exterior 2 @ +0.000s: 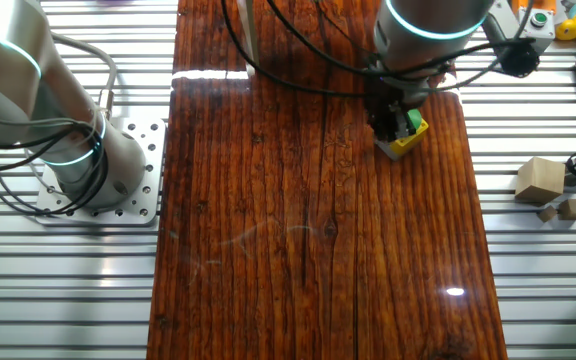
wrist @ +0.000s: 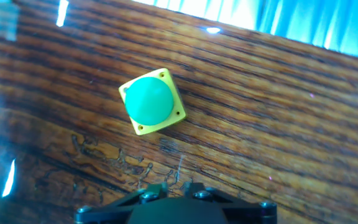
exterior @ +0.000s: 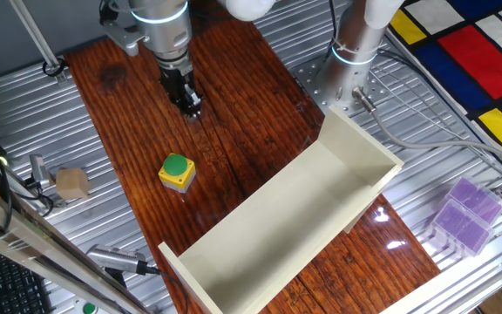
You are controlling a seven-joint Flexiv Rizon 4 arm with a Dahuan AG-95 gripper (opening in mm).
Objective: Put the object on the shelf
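Observation:
The object, a yellow box with a round green button [exterior: 177, 172], stands upright on the dark wooden board. It also shows in the other fixed view [exterior 2: 409, 131], partly hidden by the hand, and in the hand view [wrist: 152, 102]. My gripper [exterior: 191, 107] hangs above the board on the far side of the box, apart from it and empty. Its fingertips [wrist: 164, 186] stand close together, so it looks shut. The shelf [exterior: 347, 144], a long cream-white open trough, lies diagonally on the board to the right of the box.
A tan wooden cube [exterior: 71, 182] sits off the board at the left; it also shows in the other fixed view [exterior 2: 540, 180]. Purple translucent boxes [exterior: 467, 214] stand at the right. A second arm's base [exterior: 356, 44] stands behind the shelf.

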